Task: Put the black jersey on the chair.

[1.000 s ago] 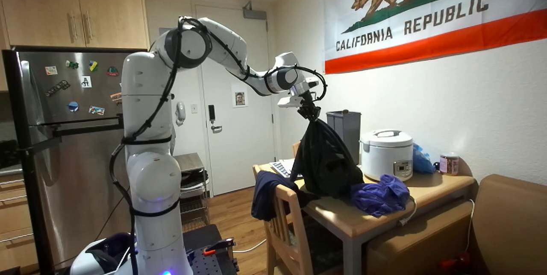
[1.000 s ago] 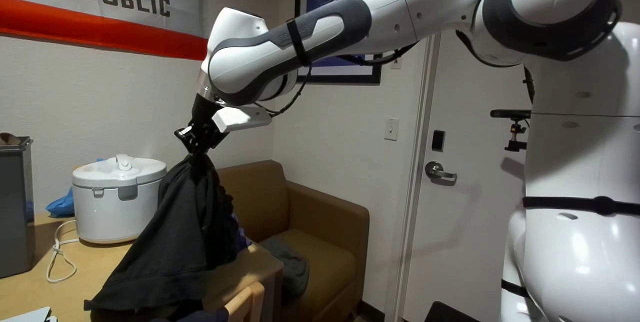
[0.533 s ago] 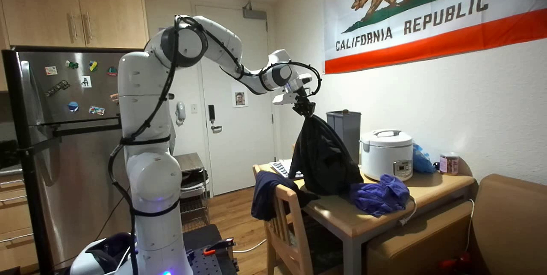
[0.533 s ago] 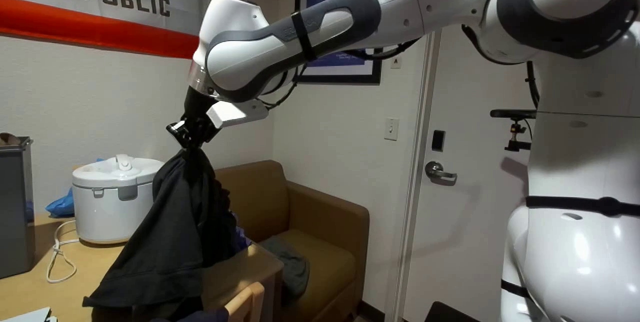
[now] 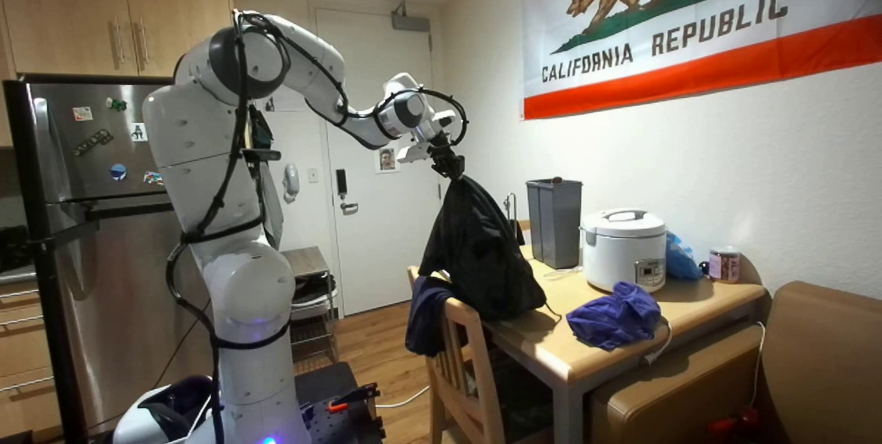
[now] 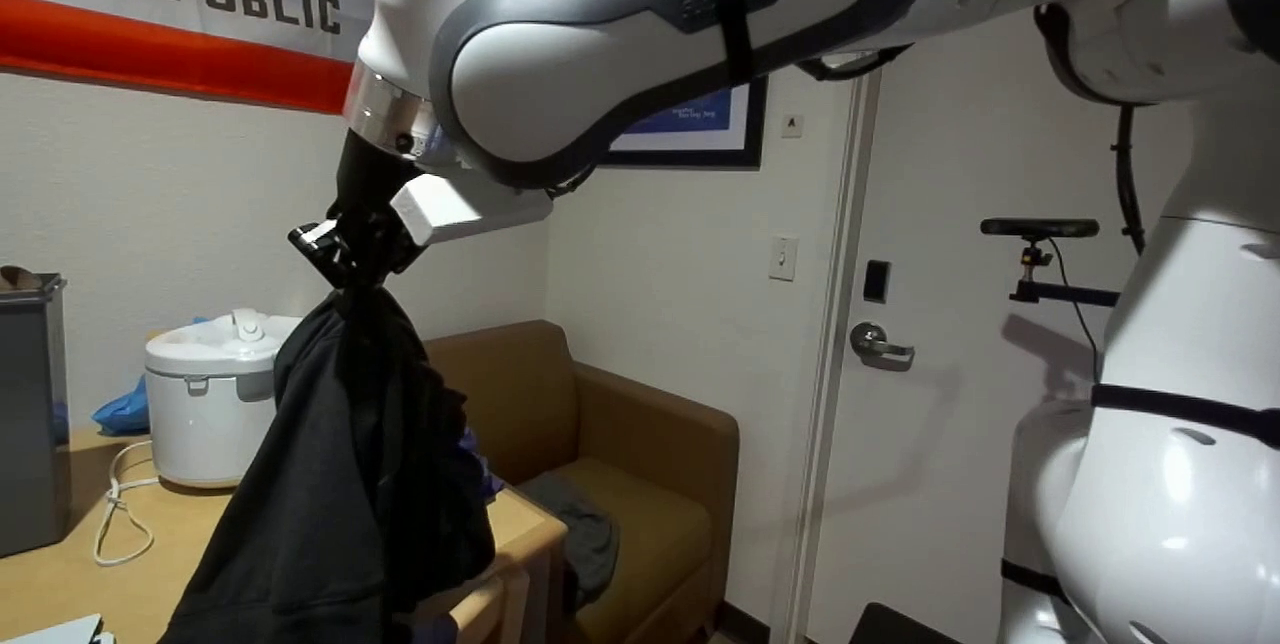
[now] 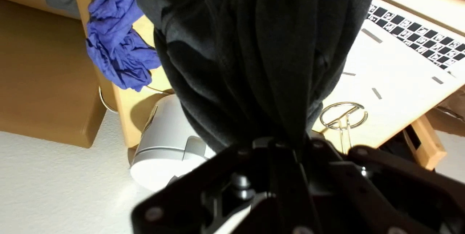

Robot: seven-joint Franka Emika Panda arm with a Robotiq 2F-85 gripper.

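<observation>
The black jersey (image 5: 482, 258) hangs bunched from my gripper (image 5: 450, 174) above the near end of the table, close to the chair (image 5: 468, 347). Its lower edge reaches the tabletop and overlaps the chair's back; contact cannot be told. In an exterior view, the jersey (image 6: 330, 484) hides part of the chair (image 6: 485, 609) below my gripper (image 6: 358, 289). In the wrist view, my gripper (image 7: 285, 146) is shut on the gathered top of the jersey (image 7: 247, 52). A dark navy cloth (image 5: 426, 316) drapes over the chair's back.
The wooden table (image 5: 551, 347) bears a rice cooker (image 5: 623, 254), a purple cloth (image 5: 613, 316) and a grey bin (image 5: 555, 227). A checkerboard calibration board (image 7: 425, 37) and a metal ring stand (image 7: 343, 116) show in the wrist view. A brown sofa (image 6: 650, 494) stands behind the table.
My arm has drawn back toward the robot's base, carrying the jersey away from the purple cloth and rice cooker toward the chair. The grip on the jersey is unchanged.
</observation>
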